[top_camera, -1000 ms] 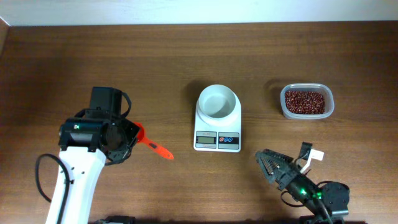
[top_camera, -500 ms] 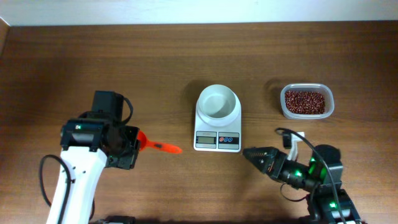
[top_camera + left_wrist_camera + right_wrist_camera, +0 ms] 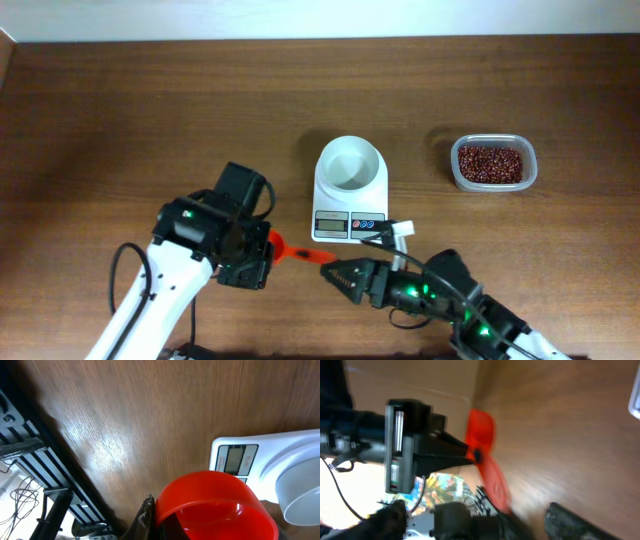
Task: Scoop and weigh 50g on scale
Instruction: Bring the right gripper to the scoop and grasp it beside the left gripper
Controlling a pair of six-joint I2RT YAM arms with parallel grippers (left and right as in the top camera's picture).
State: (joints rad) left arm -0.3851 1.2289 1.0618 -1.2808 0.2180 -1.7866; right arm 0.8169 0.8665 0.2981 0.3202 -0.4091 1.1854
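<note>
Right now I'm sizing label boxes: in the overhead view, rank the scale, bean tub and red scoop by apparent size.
Largest: scale.
Then: bean tub.
Smallest: red scoop, partly hidden in the left gripper.

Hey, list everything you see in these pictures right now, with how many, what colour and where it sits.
table: one, dark brown wood, under everything
scale: one, white with a round bowl top, centre of the table
tub: one, clear plastic, right of the scale and apart from it
beans: one heap, dark reddish-brown, inside the tub; none visible in the scale's bowl
scoop: one, orange-red, just in front-left of the scale, handle pointing at the right gripper
left gripper: one, black, shut on the scoop near its cup
right gripper: one, black, open at the handle's free end
</note>
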